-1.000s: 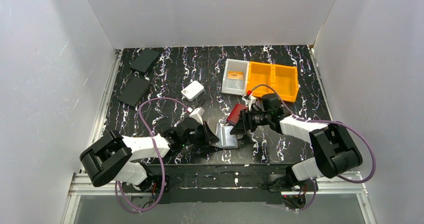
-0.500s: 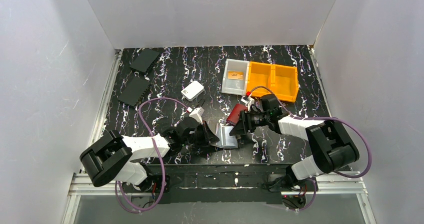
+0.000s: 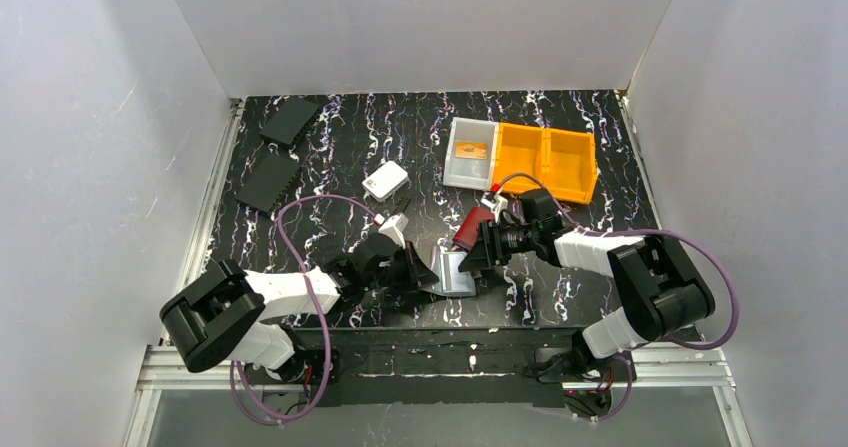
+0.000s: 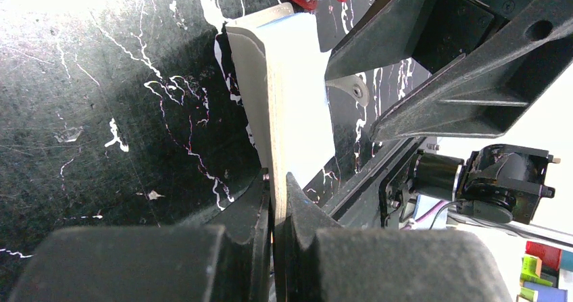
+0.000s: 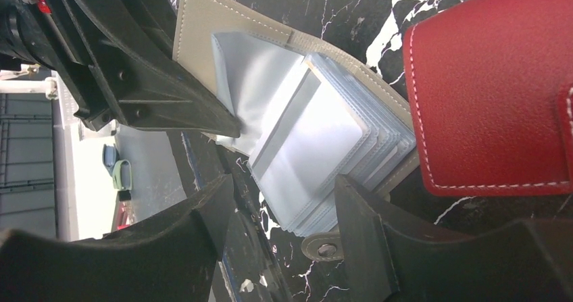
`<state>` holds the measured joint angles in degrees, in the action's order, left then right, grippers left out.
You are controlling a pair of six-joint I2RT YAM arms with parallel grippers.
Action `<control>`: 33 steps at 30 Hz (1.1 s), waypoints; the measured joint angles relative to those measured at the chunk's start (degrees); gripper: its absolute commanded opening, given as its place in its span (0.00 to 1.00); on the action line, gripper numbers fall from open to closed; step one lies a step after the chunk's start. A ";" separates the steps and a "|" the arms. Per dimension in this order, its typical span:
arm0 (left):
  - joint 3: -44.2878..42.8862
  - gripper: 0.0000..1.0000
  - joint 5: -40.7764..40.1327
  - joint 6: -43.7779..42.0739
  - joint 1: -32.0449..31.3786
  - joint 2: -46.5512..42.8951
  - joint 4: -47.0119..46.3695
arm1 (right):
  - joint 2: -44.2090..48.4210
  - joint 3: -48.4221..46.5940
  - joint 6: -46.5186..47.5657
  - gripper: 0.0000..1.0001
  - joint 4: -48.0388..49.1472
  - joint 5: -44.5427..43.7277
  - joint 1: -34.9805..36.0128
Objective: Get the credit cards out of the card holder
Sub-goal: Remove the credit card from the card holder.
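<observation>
The grey-taupe card holder (image 3: 455, 272) lies open near the front, its silvery sleeves (image 5: 317, 133) fanned out. My left gripper (image 4: 277, 187) is shut on the edge of the holder's taupe cover (image 4: 297, 86). My right gripper (image 5: 287, 211) is open, its fingers (image 5: 358, 214) on either side of the sleeves' lower edge, above the snap tab (image 5: 324, 248). The orange-brown card (image 3: 471, 150) lies in the clear bin (image 3: 458, 172). I cannot tell a silvery-grey card from the sleeves. The black card is not in view.
A red wallet (image 3: 472, 227) lies just behind the card holder, touching it (image 5: 493, 92). An orange bin (image 3: 545, 160) stands beside the clear bin. A small white box (image 3: 385, 180) sits mid-table. Two black flat panels (image 3: 290, 120) (image 3: 268, 182) lie at the back left.
The right arm's forearm has shifted slightly left. Both grippers and the card holder stay about where they were.
</observation>
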<state>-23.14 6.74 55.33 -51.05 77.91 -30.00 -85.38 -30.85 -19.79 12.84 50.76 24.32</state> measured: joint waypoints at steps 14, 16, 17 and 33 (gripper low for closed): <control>0.00 0.00 0.28 0.00 0.11 0.50 0.02 | -0.39 0.00 -2.84 0.66 2.75 1.38 0.85; 0.00 0.00 0.39 0.00 0.11 0.66 0.07 | -0.39 0.04 -3.45 0.66 3.63 1.95 1.01; 0.00 0.00 0.44 0.00 0.11 0.74 0.09 | -0.39 0.09 -3.82 0.66 4.09 2.16 1.09; 0.00 0.13 1.27 0.66 0.33 1.55 -0.87 | -1.64 0.37 -8.46 0.66 9.97 6.19 4.00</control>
<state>-23.14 8.01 55.99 -50.72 79.46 -30.87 -87.02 -30.48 -28.25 22.81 56.95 28.32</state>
